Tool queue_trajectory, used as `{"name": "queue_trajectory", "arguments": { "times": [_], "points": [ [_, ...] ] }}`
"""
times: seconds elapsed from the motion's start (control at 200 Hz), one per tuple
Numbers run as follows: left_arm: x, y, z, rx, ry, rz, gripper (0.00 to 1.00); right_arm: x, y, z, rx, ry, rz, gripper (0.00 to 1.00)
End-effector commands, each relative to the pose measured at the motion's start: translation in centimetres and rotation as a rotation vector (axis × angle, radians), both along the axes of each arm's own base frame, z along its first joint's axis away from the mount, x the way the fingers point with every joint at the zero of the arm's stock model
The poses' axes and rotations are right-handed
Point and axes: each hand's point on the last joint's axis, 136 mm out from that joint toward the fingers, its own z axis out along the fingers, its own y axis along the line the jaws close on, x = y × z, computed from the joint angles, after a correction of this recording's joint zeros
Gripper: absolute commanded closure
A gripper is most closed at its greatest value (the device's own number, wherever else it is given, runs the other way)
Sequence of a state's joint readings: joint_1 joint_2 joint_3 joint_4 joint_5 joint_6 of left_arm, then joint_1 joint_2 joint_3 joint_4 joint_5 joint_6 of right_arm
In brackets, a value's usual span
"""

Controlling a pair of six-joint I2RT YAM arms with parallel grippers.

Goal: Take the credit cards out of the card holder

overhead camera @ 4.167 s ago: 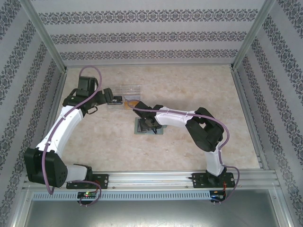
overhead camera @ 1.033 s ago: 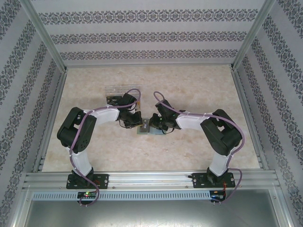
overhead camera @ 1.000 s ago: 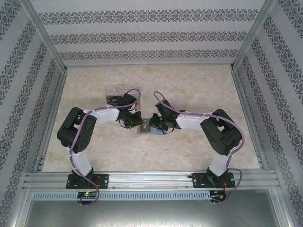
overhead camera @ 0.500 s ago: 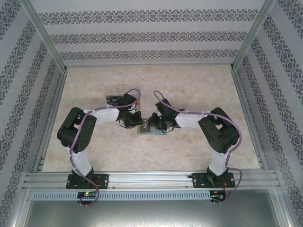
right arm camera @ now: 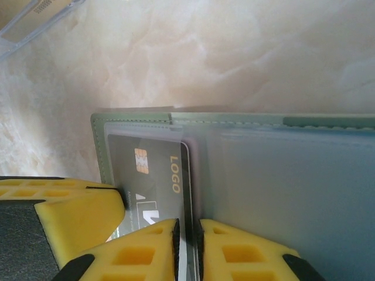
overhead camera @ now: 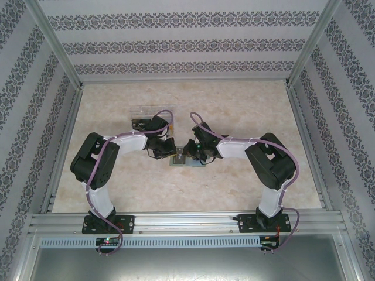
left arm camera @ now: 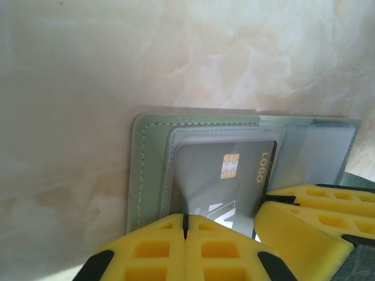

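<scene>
Left tool (left arm camera: 184,218) is fully closed, its yellow fingers pressed together with nothing between them. Its tips are set over the left half of the pale sage-green soft card holder (left arm camera: 149,175), which lies open and flat on the marbled beige desk (overhead camera: 234,105) between the two arms. A dark grey plastic card (left arm camera: 211,170) with a gold chip and the word LOGO sits in the clear pocket on the holder's left half. Just to the right, the right tool (right arm camera: 187,225) is narrowed to a thin slit, pinched on the card's edge together with the rim of the clear pocket. Beyond the left arm, a clear plastic rectangular tray (overhead camera: 140,112) rests on the desk, apart from the holder.
</scene>
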State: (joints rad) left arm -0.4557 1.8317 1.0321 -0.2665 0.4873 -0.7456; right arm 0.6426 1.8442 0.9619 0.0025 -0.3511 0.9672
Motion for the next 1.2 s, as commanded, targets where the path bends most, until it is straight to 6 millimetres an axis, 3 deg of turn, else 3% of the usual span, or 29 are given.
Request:
{"name": "queue_trajectory", "arguments": {
  "times": [0.0, 0.285, 0.525, 0.804, 1.194],
  "points": [
    [-3.4, 2.6, -4.9, 0.118, 0.156, 0.036, 1.00, -0.3, 0.8, -0.8, 0.054, 0.027, 0.024, 0.81],
    [-3.9, 2.4, -5.4, 0.098, 0.176, 0.043, 1.00, 0.1, 1.9, 0.3, 0.149, -0.006, 0.037, 0.83],
    [-3.7, 2.8, -5.1, 0.106, 0.166, 0.045, 1.00, 0.2, 1.0, 1.3, 0.169, -0.053, 0.017, 0.86],
    [-3.6, 2.7, -4.7, 0.090, 0.155, 0.034, 0.98, 0.8, 2.2, 4.6, 0.343, -0.137, 0.055, 0.86],
    [-3.7, 2.7, -4.7, 0.095, 0.154, 0.026, 0.97, 0.7, 1.0, 3.7, 0.323, -0.127, 0.015, 0.90]
  ]
}}
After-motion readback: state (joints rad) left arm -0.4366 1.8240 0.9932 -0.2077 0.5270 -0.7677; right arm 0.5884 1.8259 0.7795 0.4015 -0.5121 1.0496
